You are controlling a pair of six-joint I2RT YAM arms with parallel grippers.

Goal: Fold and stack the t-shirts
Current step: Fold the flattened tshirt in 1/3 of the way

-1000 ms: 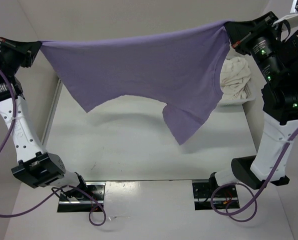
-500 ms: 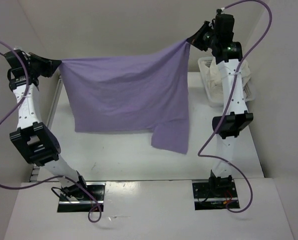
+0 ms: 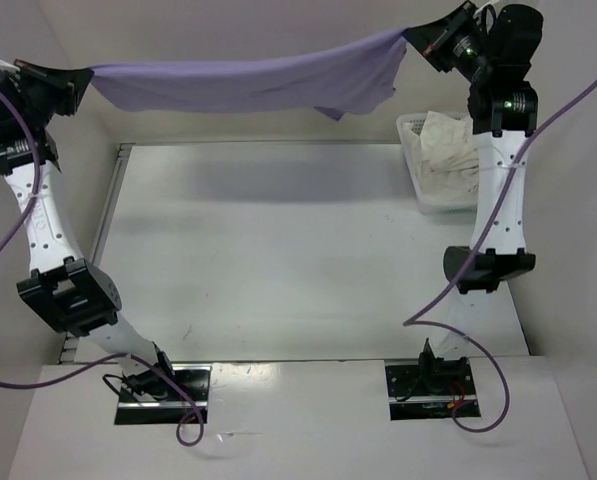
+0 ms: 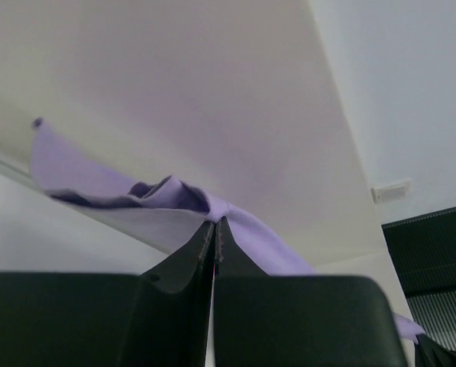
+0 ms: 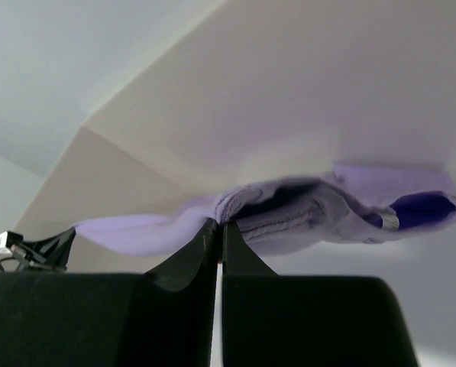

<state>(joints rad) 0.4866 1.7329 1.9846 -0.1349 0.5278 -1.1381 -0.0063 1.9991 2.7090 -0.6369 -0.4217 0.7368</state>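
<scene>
The lavender t-shirt (image 3: 258, 82) hangs stretched between both grippers, high above the far edge of the table. My left gripper (image 3: 81, 80) is shut on its left corner. It shows in the left wrist view (image 4: 214, 222) pinching the purple cloth (image 4: 174, 200). My right gripper (image 3: 415, 36) is shut on the right corner, and in the right wrist view (image 5: 221, 224) it pinches the bunched cloth (image 5: 304, 218). The cream white t-shirt (image 3: 448, 150) lies crumpled in the basket at the right. The green t-shirt is out of view.
A white mesh basket (image 3: 410, 160) stands at the table's far right edge. The white table top (image 3: 298, 250) lies below the shirt. Walls close in at the back and both sides. Purple cables loop beside both arms.
Both arms have swung the lavender shirt toward the back. It went from hanging down as a broad sheet to being stretched nearly flat, still high up.
</scene>
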